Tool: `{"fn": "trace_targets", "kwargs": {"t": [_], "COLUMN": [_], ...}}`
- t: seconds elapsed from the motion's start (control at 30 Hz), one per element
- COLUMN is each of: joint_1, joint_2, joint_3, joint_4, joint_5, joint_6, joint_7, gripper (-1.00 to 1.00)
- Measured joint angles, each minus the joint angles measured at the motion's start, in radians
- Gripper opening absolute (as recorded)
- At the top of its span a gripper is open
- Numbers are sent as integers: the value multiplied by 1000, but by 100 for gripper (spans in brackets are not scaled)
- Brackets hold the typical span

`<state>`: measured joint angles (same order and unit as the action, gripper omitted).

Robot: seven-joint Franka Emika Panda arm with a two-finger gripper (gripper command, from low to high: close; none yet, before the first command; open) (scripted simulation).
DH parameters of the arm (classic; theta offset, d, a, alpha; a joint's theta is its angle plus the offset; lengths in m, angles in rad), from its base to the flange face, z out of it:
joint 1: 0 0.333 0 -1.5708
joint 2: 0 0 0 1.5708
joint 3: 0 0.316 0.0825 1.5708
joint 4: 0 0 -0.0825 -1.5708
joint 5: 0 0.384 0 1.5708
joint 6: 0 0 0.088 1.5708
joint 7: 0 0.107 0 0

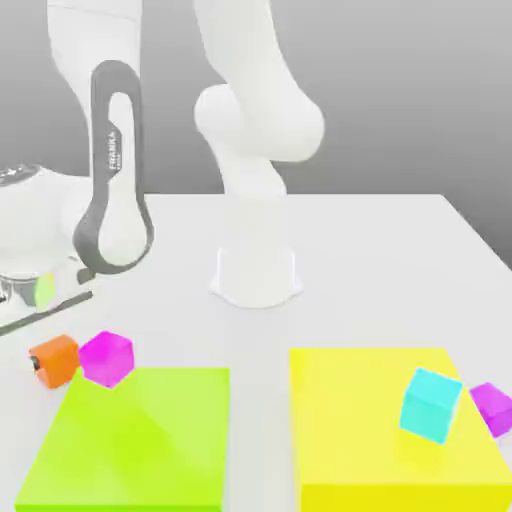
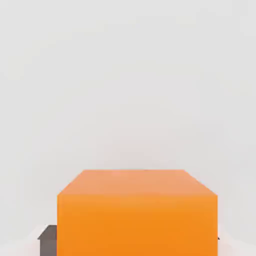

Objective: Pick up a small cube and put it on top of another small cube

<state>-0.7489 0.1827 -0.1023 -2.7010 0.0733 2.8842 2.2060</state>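
The small orange cube sits at the exterior view's left, just off the far left corner of the green mat. My gripper reaches down around it, and a dark finger shows at the cube's left side. In the hand view the orange cube looms close, with dark fingertips pressed flush against its two sides, so the gripper is shut on it. A magenta cube stands right beside the orange one, at the green mat's far edge. Whether the orange cube rests on the table or hangs just above it, I cannot tell.
A lime green mat lies front left and a yellow mat front right. A larger cyan cube sits tilted on the yellow mat, with a second magenta cube at that mat's right edge. The arm's white base stands mid-table.
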Motion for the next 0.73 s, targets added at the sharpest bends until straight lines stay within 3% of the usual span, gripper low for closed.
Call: {"fn": "trace_targets", "kwargs": {"t": [0.43,0.6,0.63,0.73], "joint_1": [158,172,174,174], "joint_2": [-462,-353,-321,-321], "joint_3": [88,97,97,97], "joint_4": [-60,-89,-94,-94], "joint_5": [-71,-78,-77,-77], "joint_6": [-399,-263,-226,-226], "joint_7": [-166,-181,-182,-182], "gripper": [-100,-100,100,100]}}
